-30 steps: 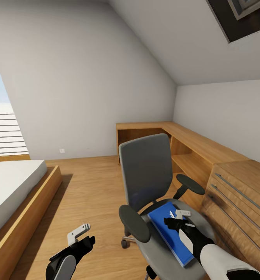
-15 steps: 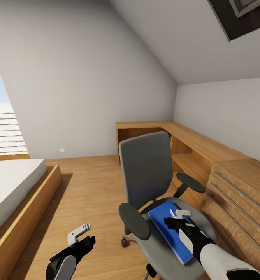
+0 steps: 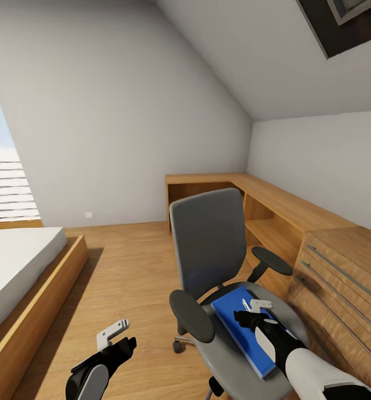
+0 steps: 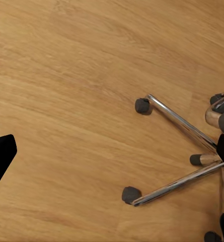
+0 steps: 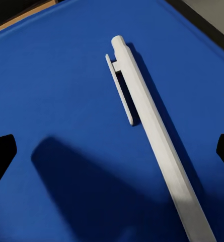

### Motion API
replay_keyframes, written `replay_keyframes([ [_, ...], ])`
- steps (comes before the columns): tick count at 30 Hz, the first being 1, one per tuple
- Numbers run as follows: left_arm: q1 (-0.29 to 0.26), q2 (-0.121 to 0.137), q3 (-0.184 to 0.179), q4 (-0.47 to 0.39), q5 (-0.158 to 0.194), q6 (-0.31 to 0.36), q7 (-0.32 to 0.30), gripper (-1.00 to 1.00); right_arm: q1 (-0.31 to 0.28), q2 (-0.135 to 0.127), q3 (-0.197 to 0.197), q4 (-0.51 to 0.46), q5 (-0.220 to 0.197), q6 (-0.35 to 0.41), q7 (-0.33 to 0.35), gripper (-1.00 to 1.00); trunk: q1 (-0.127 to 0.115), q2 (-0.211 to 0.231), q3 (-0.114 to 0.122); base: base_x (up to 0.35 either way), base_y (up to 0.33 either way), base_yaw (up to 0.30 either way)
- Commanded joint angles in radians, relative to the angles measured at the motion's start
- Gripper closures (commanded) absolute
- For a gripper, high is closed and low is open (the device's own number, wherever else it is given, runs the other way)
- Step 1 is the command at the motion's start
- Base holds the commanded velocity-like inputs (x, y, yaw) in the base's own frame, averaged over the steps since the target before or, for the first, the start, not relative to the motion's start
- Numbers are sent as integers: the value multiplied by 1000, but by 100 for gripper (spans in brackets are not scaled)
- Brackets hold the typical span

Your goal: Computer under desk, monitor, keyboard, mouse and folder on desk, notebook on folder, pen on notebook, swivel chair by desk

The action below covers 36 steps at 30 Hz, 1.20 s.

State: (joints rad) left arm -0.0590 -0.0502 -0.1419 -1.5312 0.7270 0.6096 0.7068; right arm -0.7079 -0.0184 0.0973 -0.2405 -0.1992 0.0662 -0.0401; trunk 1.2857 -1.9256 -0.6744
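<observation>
The swivel chair (image 3: 207,244) stands mid-room with its grey backrest facing me. The bright blue folder (image 3: 232,325) lies on its seat, with the pale pen (image 3: 245,305) on top. My right gripper (image 3: 256,307) hovers just over the folder, open. In the right wrist view the pen (image 5: 152,131) lies slantwise on the folder (image 5: 56,75) between the spread fingertips of my right gripper (image 5: 112,151). My left gripper (image 3: 114,329) hangs open and empty over the floor beside the chair's chrome base (image 4: 179,121). The desk, monitor, keyboard, mouse, computer and notebook are out of view.
A light wooden drawer unit (image 3: 341,278) stands close at the right of the chair, joined to an L-shaped wooden shelf (image 3: 252,194) along the back corner. The white-sheeted bed (image 3: 19,266) lies at the left. Wood floor (image 3: 130,266) stretches between bed and chair.
</observation>
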Motion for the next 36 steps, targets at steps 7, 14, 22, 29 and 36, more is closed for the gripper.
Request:
replay_keyframes([
  [7,-1,0,-1,0,10,1,10,-100,1,0,7,1,-17,6,-3,-100,0,0,-1,0,0,0],
  [14,-1,0,-1,0,10,1,10,-100,1,0,8,1,-17,6,-3,100,0,0,-1,0,0,0],
  [22,-1,1,-1,0,10,1,10,-100,1,0,8,0,-18,6,-3,100,0,0,-1,0,0,0],
  [29,-1,1,-1,0,10,1,10,-100,1,-1,12,0,-18,6,-3,100,0,0,-1,0,0,0],
  [36,-1,1,-1,0,10,1,10,-100,1,0,13,-2,-18,6,-3,100,0,0,-1,0,0,0],
])
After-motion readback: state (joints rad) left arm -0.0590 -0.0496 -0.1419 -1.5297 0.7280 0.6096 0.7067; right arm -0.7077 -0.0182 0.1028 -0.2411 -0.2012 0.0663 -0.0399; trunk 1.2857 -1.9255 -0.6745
